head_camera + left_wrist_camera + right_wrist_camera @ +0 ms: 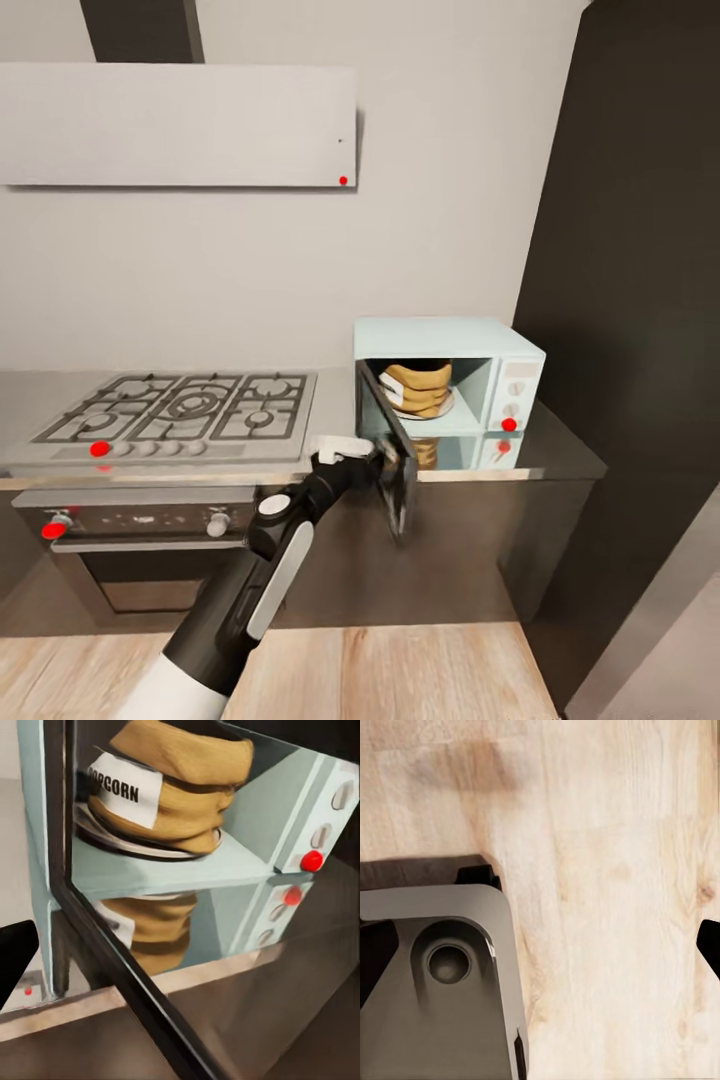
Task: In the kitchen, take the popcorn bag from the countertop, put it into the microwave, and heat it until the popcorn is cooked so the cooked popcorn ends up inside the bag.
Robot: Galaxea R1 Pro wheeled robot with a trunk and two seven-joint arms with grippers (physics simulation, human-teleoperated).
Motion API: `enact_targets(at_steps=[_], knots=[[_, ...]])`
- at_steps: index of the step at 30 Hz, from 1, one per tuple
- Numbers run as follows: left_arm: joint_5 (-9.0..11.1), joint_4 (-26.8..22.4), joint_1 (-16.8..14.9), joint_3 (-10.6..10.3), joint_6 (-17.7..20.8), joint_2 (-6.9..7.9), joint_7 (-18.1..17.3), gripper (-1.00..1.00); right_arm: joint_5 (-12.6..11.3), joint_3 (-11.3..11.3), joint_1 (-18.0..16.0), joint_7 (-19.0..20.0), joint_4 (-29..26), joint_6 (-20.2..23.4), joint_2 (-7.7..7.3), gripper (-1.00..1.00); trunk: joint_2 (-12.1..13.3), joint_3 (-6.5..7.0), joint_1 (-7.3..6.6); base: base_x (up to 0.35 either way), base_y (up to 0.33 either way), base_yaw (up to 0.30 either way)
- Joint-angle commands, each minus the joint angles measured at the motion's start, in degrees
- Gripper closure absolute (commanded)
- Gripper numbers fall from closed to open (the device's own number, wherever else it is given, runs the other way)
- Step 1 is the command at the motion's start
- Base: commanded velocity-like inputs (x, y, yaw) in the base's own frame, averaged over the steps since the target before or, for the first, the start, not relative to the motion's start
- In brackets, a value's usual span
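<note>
Head view: the popcorn bag (418, 389) already sits upright inside the microwave (450, 342), on the round plate in its cavity, so the step in hand looks to be closing the door (392, 462). That door stands swung out from the microwave's left side, well open, over the front edge of the grey surface (560, 452). The left arm reaches up and forward from below the microwave, its left gripper (381, 462) right at the door's outer face; contact looks likely, but whether the fingers are spread or closed I cannot tell. The next move would call for pushing the door round toward the microwave's front until it latches, then reaching the knobs on the microwave's right panel.

Left wrist view: the camera looks past the dark door frame (120, 967) into the cavity, where the tan sack with its "POPCORN" label rests on the plate, mirrored in the glossy surface below the microwave. A red knob (310, 860) shows on the panel.

Right wrist view: the right gripper (540, 945) hangs pointing at the wooden floor (607, 870), its fingertips set wide apart and holding nothing.
</note>
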Motion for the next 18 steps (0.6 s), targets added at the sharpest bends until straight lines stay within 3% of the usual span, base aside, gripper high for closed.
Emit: enact_targets(at_steps=[1,4,13,18], knots=[[0.57,-0.07,-0.03,-0.61,0.29,0.0,0.14,-1.0,0.35,-0.49,-0.08,0.18,0.18,-0.34,-0.03,-1.0,-0.04,-0.01,0.0,0.0,0.0,-0.192],[0.5,-0.07,-0.03,-1.9,0.29,0.0,0.17,-1.0,0.35,-0.52,-0.07,0.18,0.18,-0.34,-0.04,-1.0,-0.04,0.16,0.0,0.0,0.0,-0.192],[0.41,-0.07,-0.03,-2.24,0.29,-0.07,0.41,-1.0,0.35,-0.54,-0.07,0.18,0.18,-0.34,-0.04,-1.0,-0.04,0.66,0.0,0.001,0.0,-0.192],[0.54,0.01,-0.02,-2.24,0.27,-0.11,0.52,-1.0,0.35,-0.52,-0.08,0.18,0.18,-0.34,-0.04,-1.0,-0.04,0.94,0.0,0.207,0.0,-0.192]])
